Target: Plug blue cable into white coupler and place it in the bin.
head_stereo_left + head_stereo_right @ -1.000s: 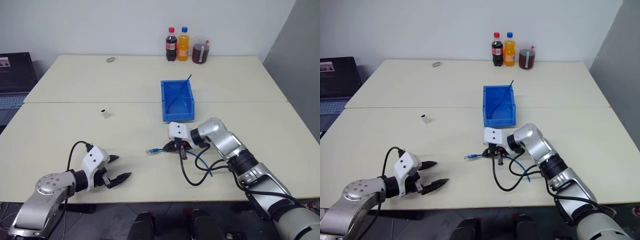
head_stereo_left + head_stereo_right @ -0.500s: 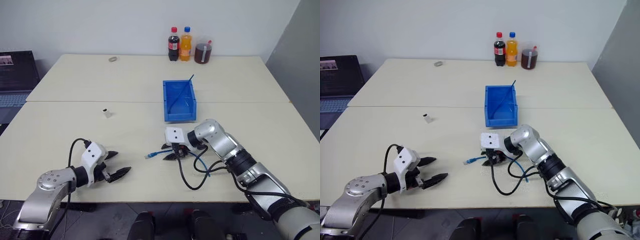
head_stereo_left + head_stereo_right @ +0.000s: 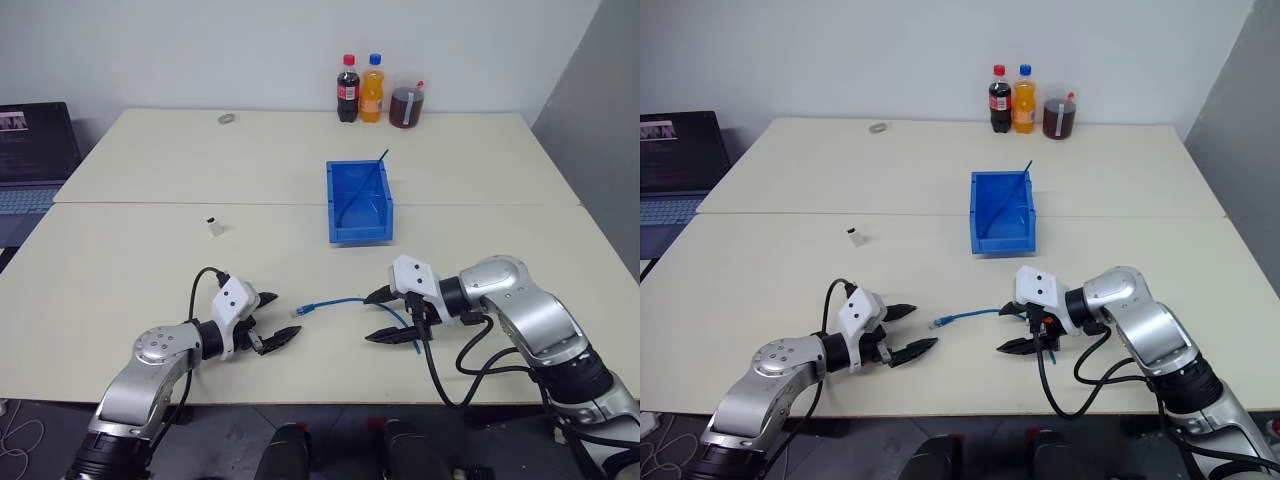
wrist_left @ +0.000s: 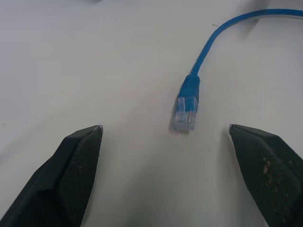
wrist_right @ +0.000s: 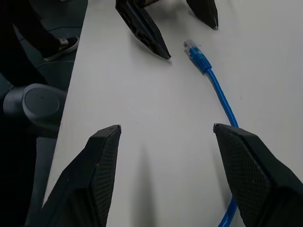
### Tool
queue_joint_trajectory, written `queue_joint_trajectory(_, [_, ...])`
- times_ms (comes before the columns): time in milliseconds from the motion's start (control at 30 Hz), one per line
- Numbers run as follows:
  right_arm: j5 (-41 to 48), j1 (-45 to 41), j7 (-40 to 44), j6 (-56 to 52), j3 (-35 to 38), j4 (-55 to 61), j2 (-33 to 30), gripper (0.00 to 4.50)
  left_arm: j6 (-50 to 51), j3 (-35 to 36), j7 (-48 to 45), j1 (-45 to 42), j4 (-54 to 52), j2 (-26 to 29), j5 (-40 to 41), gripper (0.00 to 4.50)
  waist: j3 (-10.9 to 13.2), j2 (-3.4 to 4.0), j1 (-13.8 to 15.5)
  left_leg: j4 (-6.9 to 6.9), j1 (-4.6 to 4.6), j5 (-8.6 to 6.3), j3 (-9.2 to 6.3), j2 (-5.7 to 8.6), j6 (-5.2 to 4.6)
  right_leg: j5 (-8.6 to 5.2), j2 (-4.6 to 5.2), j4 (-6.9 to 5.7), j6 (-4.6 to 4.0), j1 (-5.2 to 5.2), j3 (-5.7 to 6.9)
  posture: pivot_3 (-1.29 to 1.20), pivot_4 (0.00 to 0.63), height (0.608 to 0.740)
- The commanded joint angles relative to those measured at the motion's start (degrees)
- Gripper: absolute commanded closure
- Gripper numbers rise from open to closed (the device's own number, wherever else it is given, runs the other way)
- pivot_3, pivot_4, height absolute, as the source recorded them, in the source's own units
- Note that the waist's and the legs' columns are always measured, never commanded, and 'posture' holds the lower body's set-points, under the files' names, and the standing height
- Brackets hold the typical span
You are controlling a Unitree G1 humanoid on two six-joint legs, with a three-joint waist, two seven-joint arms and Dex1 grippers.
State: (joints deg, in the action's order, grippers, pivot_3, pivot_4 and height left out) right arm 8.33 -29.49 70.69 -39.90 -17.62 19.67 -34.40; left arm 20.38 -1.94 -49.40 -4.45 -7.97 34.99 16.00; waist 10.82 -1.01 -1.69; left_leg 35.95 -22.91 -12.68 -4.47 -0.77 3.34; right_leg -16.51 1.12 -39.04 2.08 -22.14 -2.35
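Left gripper (image 3: 278,318) is spread wide and holding nothing, low over the table (image 3: 120,250) near its front edge, fingers aimed toward the robot's right. Just ahead of its fingertips, between the two tips if you go by the left wrist view, sits the clear plug (image 4: 185,114) of the blue cable (image 3: 345,298). Plug's flat on the tabletop, not touching either finger.

Right gripper (image 3: 385,316) faces the left one from the other side, fingers also parted and empty. The blue cable runs from the plug toward it and passes under and between its fingers, then carries on behind them toward the table's front edge. Can't tell if it grazes a finger there, but nothing's clamped on it. A black lead from the right arm loops on the table by that end, so don't mix the two up.

White coupler (image 3: 213,226) stands by itself well beyond the left gripper, farther back on the table and a bit toward the robot's left, nowhere near the plug.

Bin (image 3: 335,228) is a blue plastic one, past the right gripper toward the middle of the table, with a thin dark strand (image 3: 363,181) leaning in it.

Way beyond both grippers at the far edge: cola bottle (image 3: 347,89), orange soda bottle (image 3: 371,89), and a jug of dark red drink (image 3: 403,106). Small greyish ring (image 3: 227,118) back there too, and a laptop (image 3: 30,160) off to the left side.
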Motion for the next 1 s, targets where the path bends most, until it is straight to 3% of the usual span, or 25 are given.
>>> queue_joint_trajectory(33, [2.42,0.82,-2.84,-2.18,2.35,4.56,-1.27,1.19,-1.26,-2.47,-1.08,-0.95,2.28,-0.48,-1.43,0.0,-0.01,-0.02,0.01,0.01,0.0,0.0,0.0,0.0,0.0,-0.02,0.0,0.0,0.05,0.02,0.0,0.0,0.15,0.74])
queue_joint_trajectory(367, [5.0,1.49,-8.4,-4.4,3.92,7.22,-3.48,1.11,-2.23,-6.55,-4.63,-2.14,4.85,-0.67,-2.53,1.92,-0.04,-0.04,0.19,0.04,0.01,0.0,0.02,0.05,0.0,-0.08,0.05,0.07,0.22,0.08,-0.02,0.0,0.15,0.74])
queue_joint_trajectory(767, [7.79,3.62,-12.47,-2.83,5.37,7.24,-3.46,1.11,-1.82,-4.61,-4.16,-0.36,3.38,-1.01,-0.43,4.25,-0.04,-0.04,0.14,0.02,0.01,0.0,0.02,0.04,0.0,-0.09,0.05,0.08,0.22,0.08,-0.02,0.0,0.15,0.74])
queue_joint_trajectory(1000, [10.67,7.68,-14.3,-2.65,7.75,8.31,-2.98,1.11,2.29,-2.18,-4.46,1.74,-3.87,-0.52,4.62,4.25,-0.04,-0.04,0.02,0.02,0.01,0.0,0.03,0.02,0.0,-0.1,0.04,0.08,0.23,0.07,-0.04,0.0,0.15,0.74])
